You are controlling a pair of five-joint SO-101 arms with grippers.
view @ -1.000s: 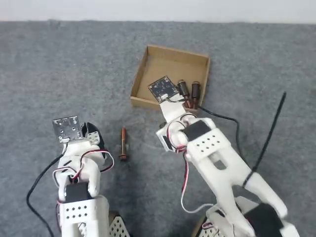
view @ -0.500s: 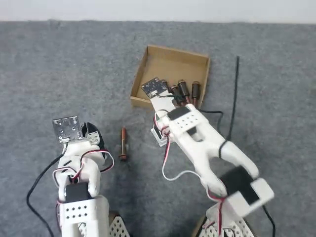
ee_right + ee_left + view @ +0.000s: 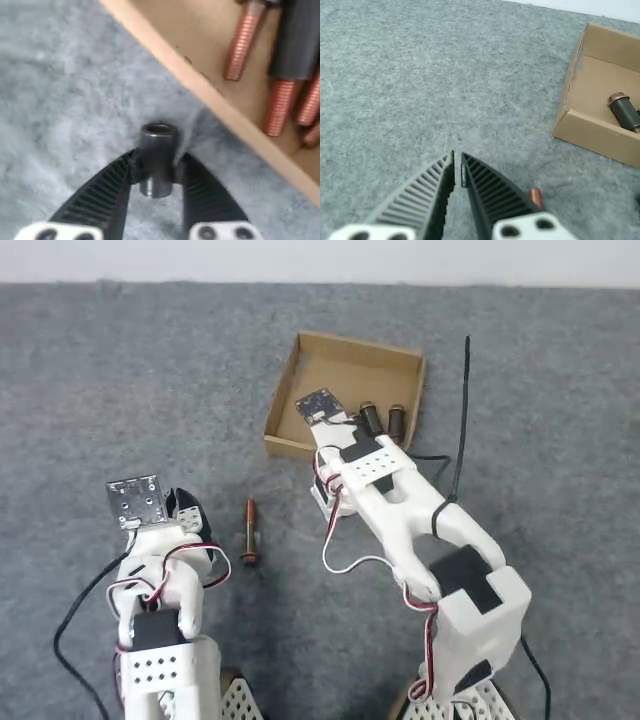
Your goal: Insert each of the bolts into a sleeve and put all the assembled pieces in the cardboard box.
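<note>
The left tool (image 3: 458, 167) sits low over the grey desk (image 3: 120, 370) with its ribbed fingers nearly together, only a thin slit between them, gripping nothing. Just beside it lies a loose bolt (image 3: 249, 532), bare of any sleeve. Farther out, the right tool (image 3: 157, 159) is clamped on a dark sleeve (image 3: 158, 137), held upright with its open end showing, just outside the near wall of the cardboard box (image 3: 283, 390). Inside the box lie assembled pieces (image 3: 372, 418), side by side. From above, the right arm's wrist covers part of that wall and the pieces' near ends.
</note>
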